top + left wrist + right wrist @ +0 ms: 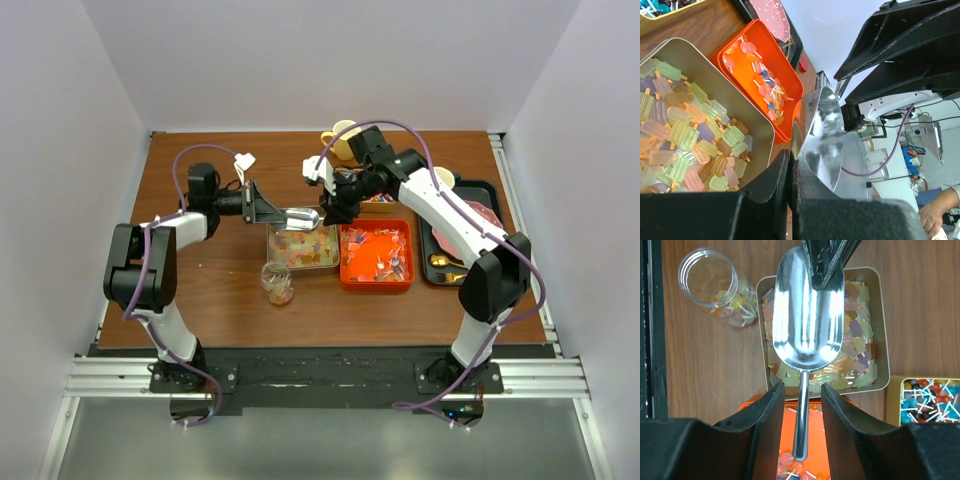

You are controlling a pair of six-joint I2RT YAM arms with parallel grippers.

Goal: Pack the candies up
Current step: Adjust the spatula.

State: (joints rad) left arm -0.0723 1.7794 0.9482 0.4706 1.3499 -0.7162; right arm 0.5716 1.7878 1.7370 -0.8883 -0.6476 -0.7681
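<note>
A shiny metal scoop hangs level over the silver tin of pastel candies. My left gripper is shut on the rim of the scoop's bowl. My right gripper is open, one finger on each side of the scoop's handle, with a gap on both sides. The bowl looks empty. An orange tray beside the tin holds pink, orange and blue lollipops on white sticks. A small clear jar with a few candies in it stands in front of the tin.
A second small tin of red and blue candies lies behind the orange tray. At the right, a black tray carries a pink dotted plate and gold spoons. A yellow cup stands at the back.
</note>
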